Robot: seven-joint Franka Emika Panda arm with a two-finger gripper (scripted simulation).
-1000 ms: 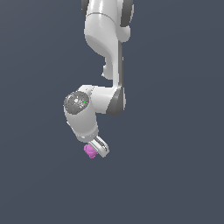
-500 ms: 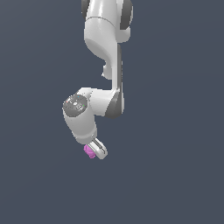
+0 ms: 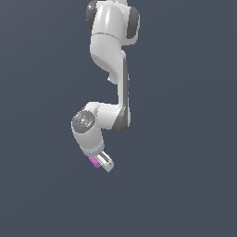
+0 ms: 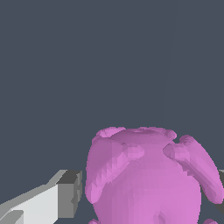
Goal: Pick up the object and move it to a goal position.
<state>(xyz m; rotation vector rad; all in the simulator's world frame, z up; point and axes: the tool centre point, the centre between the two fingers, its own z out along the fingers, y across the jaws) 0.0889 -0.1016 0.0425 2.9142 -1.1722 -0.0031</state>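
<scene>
Your claw (image 3: 102,162) is clenched on the object (image 3: 95,161); jerk the arm and that lumpy blob could slip free.

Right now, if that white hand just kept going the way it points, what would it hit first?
Apart from the pink blob already between the fingers of the hand, nothing shows. The hand points down and toward the exterior view's right, where there is only plain dark background, so the way looks free, though depth is hard to judge.
</scene>
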